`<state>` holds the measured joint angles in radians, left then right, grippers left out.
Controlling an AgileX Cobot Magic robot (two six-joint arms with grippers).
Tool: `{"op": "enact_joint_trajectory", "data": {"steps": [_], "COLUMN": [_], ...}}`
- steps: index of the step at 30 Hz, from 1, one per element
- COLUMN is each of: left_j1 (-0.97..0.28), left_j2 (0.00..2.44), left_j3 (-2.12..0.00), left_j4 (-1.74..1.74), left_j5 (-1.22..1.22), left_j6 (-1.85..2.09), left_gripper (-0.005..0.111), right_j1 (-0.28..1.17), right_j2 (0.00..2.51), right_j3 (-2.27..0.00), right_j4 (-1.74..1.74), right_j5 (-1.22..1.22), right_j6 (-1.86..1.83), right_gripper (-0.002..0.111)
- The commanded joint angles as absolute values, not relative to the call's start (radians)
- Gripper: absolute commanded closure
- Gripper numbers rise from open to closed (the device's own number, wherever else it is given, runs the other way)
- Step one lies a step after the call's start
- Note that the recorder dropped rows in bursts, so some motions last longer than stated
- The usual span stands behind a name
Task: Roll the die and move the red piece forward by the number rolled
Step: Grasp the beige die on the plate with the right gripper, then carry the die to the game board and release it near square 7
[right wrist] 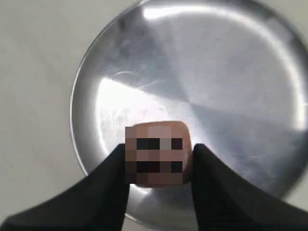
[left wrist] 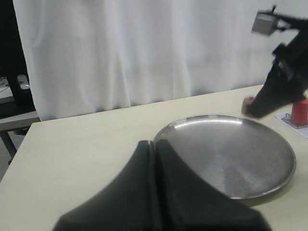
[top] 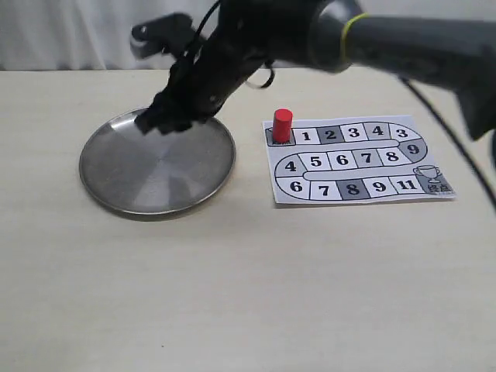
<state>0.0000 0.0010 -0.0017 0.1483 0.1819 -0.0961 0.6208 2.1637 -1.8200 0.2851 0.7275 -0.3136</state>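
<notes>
My right gripper (right wrist: 160,150) is shut on the die (right wrist: 156,155), a pale tan cube with dark pips, and holds it above the round metal plate (right wrist: 216,72). In the exterior view this gripper (top: 160,121) reaches across to the plate's (top: 155,182) far edge, and its fingers hide the die. The red piece (top: 282,125) stands upright on the first square of the paper board (top: 356,160). My left gripper (left wrist: 154,144) is shut with nothing in it, raised beside the plate (left wrist: 231,159), and it does not show in the exterior view.
The numbered board track winds from the red piece to a trophy square (top: 428,176). A white curtain (left wrist: 144,48) hangs behind the pale table (top: 248,294). The right arm (top: 403,39) spans the scene above the board.
</notes>
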Motion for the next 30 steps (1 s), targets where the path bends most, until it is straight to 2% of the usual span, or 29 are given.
{"op": "enact_joint_trajectory", "data": {"steps": [1, 4, 8, 12, 17, 20, 27, 30], "left_j1": [-0.001, -0.001, -0.001, -0.001, -0.001, -0.001, -0.001, -0.001], "left_j2": [0.0, 0.0, 0.0, 0.0, 0.0, 0.0, 0.0, 0.0], "left_j3": [0.0, 0.0, 0.0, 0.0, 0.0, 0.0, 0.0, 0.0], "left_j4": [0.145, 0.145, 0.145, 0.145, 0.145, 0.145, 0.145, 0.145], "left_j5": [0.173, 0.173, 0.173, 0.173, 0.173, 0.173, 0.173, 0.173], "left_j6": [-0.099, -0.099, -0.099, -0.099, -0.099, -0.099, -0.099, -0.099], "left_gripper": [0.107, 0.107, 0.107, 0.107, 0.107, 0.107, 0.107, 0.107], "right_j1": [0.51, 0.415, 0.306, 0.277, 0.277, 0.277, 0.277, 0.277], "right_j2": [1.99, 1.92, 1.909, 1.943, 1.993, 2.022, 2.023, 2.023], "right_j3": [-1.821, -1.767, -1.575, -1.346, -1.301, -1.301, -1.301, -1.301], "right_j4": [0.239, 0.239, 0.239, 0.222, 0.219, 0.202, 0.142, 0.142], "right_j5": [0.857, 0.877, 0.803, 0.55, 0.469, 0.444, 0.433, 0.431], "right_j6": [-0.276, -0.267, -0.265, -0.269, -0.269, -0.238, -0.187, -0.189], "right_gripper": [0.104, 0.104, 0.104, 0.104, 0.103, 0.089, 0.032, 0.022]}}
